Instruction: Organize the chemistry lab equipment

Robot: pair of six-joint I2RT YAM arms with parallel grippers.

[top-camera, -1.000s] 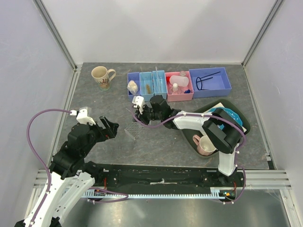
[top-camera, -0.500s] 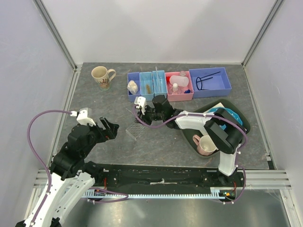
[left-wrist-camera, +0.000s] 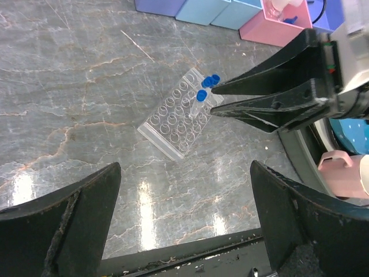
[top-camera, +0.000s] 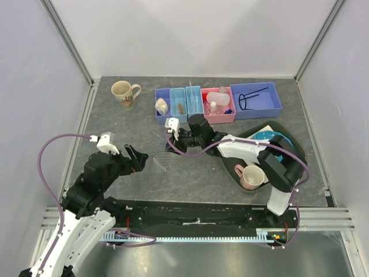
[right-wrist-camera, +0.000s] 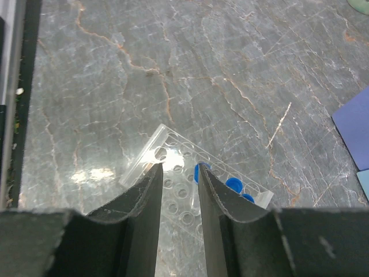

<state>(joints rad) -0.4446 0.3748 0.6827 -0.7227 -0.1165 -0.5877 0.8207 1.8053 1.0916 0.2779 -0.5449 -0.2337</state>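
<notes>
A clear rack (top-camera: pixel 164 157) lies flat on the table's middle; it also shows in the left wrist view (left-wrist-camera: pixel 177 119) and the right wrist view (right-wrist-camera: pixel 173 173). Blue-capped tubes (right-wrist-camera: pixel 233 184) sit at one end of it (left-wrist-camera: pixel 213 81). My right gripper (top-camera: pixel 171 142) hovers just over the rack, jaws narrowly apart (right-wrist-camera: pixel 177 168), one blue cap at the edge of its right finger, nothing clamped. My left gripper (top-camera: pixel 137 157) is wide open and empty (left-wrist-camera: pixel 184 231), a short way left of the rack. A thin pale vein marks the table beyond the rack.
Bins stand at the back: small blue ones with a whitish bag (top-camera: pixel 161 105), amber stick (top-camera: pixel 180 107) and rods (top-camera: pixel 191 95), a pink one with bottles (top-camera: pixel 214 106), a large blue one with the wire ring (top-camera: pixel 248 100). Beige mug (top-camera: pixel 123 92) back left; pink mug (top-camera: pixel 251 176) and blue plate (top-camera: pixel 278 140) right.
My left gripper has barely moved. My right gripper has shifted slightly over the rack. The rack has not moved.
</notes>
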